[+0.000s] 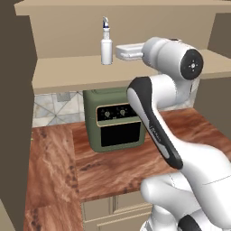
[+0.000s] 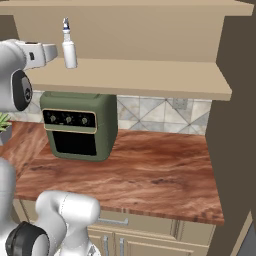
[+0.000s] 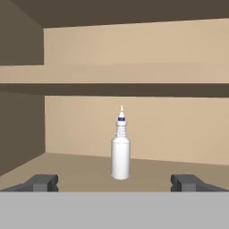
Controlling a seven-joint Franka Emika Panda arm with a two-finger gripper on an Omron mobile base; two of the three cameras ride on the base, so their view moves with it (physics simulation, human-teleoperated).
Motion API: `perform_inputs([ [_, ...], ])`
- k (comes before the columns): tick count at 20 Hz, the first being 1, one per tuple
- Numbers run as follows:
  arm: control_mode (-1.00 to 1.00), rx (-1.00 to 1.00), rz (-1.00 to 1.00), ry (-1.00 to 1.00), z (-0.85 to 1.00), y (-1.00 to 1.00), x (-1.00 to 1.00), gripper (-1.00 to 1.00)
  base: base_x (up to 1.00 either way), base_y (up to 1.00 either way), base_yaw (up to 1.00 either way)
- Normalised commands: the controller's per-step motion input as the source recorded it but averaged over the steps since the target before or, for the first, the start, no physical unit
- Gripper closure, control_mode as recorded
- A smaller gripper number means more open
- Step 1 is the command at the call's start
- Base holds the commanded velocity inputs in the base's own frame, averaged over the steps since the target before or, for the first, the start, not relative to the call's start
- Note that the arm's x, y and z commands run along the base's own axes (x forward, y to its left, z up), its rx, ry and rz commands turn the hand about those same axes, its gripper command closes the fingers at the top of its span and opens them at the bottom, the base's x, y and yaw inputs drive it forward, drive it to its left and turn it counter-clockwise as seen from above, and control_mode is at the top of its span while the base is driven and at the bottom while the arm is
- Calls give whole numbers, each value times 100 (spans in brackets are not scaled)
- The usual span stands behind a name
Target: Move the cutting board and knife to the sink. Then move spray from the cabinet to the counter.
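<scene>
Spray [image 3: 120,154] upright on the cabinet [image 1: 67,74] shelf, gripper [image 3: 115,182] level with it and spread wide, holding nothing.

Slim white bottle with ribbed narrow neck, dark collar and pale nozzle, standing alone on the broad flat tan shelf, apart from both dark fingertips [image 3: 42,182] in the hand view. Set between the widely parted tips there, further back, untouched. Arm raised high from the base, elbow bent over the counter [image 2: 150,175], white hand stretched level along the shelf edge, just beside the bottle in the base views. Below the shelf: boxy olive-green oven [image 2: 77,125] with dark door and row of knobs, resting on glossy red-brown wood-grain worktop; grey patterned tile [image 2: 150,115] behind; beige drawer fronts [image 2: 145,240] beneath.
</scene>
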Motion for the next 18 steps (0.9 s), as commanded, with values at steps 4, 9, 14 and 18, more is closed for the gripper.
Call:
perform_inputs([
  [4, -100, 0, 0, 0, -2, 0, 20, -100, 0, 0, 0],
  [9, -100, 0, 0, 0, -9, 0, 20, -100, 0, 0, 0],
  [14, -100, 0, 0, 0, -7, 0, 16, -100, 0, 0, 0],
  [18, -100, 0, 0, 0, -2, 0, 7, -100, 0, 0, 0],
])
